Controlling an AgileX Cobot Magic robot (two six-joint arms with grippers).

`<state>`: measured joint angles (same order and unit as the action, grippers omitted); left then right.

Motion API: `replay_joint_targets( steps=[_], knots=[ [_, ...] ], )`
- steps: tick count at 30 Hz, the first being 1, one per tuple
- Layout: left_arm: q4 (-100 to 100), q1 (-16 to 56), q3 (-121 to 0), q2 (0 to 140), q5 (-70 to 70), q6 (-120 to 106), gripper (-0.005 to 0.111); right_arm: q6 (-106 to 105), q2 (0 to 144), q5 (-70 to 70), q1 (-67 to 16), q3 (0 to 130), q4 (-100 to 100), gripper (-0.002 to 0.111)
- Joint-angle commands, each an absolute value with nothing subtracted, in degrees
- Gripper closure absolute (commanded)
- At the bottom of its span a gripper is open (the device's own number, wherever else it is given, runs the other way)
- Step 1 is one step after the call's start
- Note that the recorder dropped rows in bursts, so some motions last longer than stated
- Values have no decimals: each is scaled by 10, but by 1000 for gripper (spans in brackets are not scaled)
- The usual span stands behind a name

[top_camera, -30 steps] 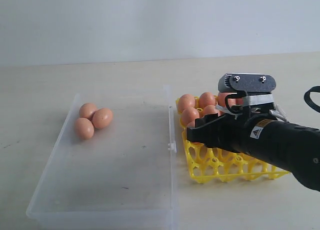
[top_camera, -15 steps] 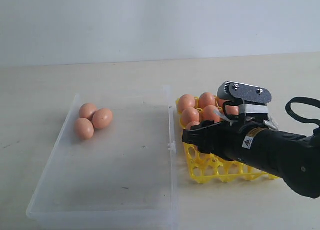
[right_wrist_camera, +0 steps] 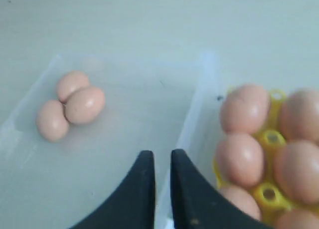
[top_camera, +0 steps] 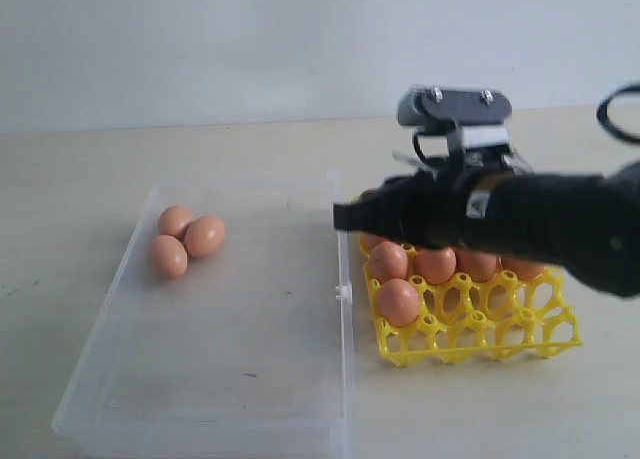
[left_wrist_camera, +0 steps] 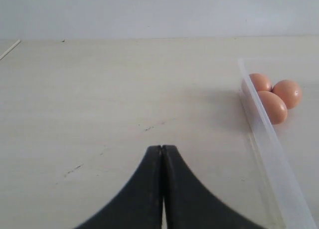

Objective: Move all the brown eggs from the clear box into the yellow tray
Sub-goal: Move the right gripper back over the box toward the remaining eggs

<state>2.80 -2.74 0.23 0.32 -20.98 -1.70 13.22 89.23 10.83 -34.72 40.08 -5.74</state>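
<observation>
brown oval eggs (top_camera: 204, 236): three left in the clear plastic box (top_camera: 240, 329), others sit in the yellow lattice tray (top_camera: 480, 329); right gripper (right_wrist_camera: 162, 156) barely parted, left gripper (left_wrist_camera: 162, 148) closed, both empty.

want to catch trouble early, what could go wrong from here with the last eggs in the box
1. The three brown eggs touch one another in the far corner of the clear box; gripping one could roll its neighbours.
2. The right end effector shows only a narrow slit between its jaws; unless it opens first, it could push an egg rather than straddle it.
</observation>
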Motion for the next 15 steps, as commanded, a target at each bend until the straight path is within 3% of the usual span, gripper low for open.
replay_joint_targets(
  steps=[1, 5, 8, 11, 15],
  knots=[
    [31, -22, 0, 0, -203, -17, 107, 117, 934, -93, -377, 598, 3, 108],
    [31, -22, 0, 0, -203, -17, 107, 30, 1042, -224, -403, 765, -47, 106],
    [31, -22, 0, 0, -203, -17, 107, 16, 1124, -326, -406, 873, -134, 96],
    [31, -22, 0, 0, -203, -17, 107, 28, 1201, -365, -406, 958, -238, 79],
    [31, -22, 0, 0, -203, -17, 107, 98, 1282, -346, -405, 1037, -284, 46]
  ],
)
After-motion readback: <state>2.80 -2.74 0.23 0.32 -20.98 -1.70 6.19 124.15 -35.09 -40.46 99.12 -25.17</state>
